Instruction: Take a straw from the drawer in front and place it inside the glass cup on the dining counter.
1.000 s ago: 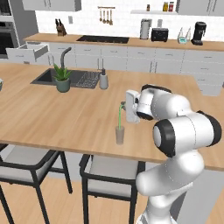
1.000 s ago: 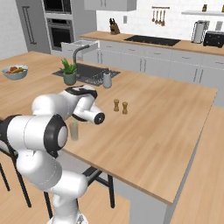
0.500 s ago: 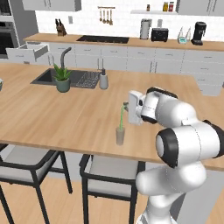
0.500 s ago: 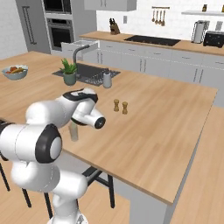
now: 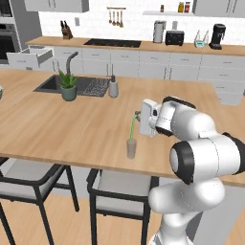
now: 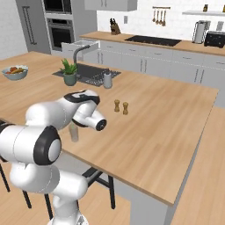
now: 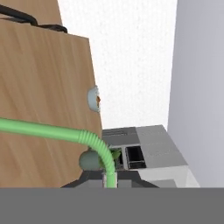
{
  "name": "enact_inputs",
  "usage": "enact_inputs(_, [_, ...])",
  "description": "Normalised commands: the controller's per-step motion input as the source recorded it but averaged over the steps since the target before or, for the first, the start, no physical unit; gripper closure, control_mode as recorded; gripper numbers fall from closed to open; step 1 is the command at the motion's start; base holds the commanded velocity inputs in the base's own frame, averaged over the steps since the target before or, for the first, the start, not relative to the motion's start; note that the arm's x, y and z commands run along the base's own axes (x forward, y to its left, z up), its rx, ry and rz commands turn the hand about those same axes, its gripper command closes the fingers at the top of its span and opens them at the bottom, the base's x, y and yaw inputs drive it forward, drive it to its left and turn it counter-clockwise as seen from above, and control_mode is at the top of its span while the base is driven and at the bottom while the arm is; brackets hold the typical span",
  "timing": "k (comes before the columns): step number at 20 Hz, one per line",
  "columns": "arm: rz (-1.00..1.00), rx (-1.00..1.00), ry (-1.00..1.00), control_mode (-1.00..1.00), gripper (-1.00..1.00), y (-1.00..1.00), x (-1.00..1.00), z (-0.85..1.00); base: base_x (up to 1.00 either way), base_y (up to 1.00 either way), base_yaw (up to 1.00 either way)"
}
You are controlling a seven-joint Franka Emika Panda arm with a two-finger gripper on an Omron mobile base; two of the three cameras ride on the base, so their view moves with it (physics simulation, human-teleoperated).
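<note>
Green, thin bendy straw [image 5: 132, 128] stands in the translucent glass cup [image 5: 131, 149] near the wooden dining counter [image 5: 57, 124] edge; my gripper [image 5: 138, 116], at its 1 o'clock, pinches the top. Risk: sideways pull tips the cup.

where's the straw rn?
In the left base view the straw stands with its lower end in the glass cup near the dining counter's front edge, its top held at the gripper.
</note>
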Motion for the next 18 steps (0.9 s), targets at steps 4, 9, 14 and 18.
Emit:
enact_inputs(4, [0.07, 0.0, -0.17, -1.0, 1.0, 0.0, 0.0, -0.36, 0.0, 0.0, 0.0])
enact_inputs(9, [0.09, -0.03, -0.19, -1.0, 1.0, -0.02, 0.0, -0.49, 0.0, 0.0, 0.0])
enact_inputs(14, [0.08, -0.08, -0.14, -1.0, 1.0, -0.02, 0.0, -0.52, 0.0, 0.0, 0.0])
enact_inputs(18, [0.06, -0.06, -0.11, -1.0, 1.0, -0.01, -0.01, -0.38, 0.0, 0.0, 0.0])
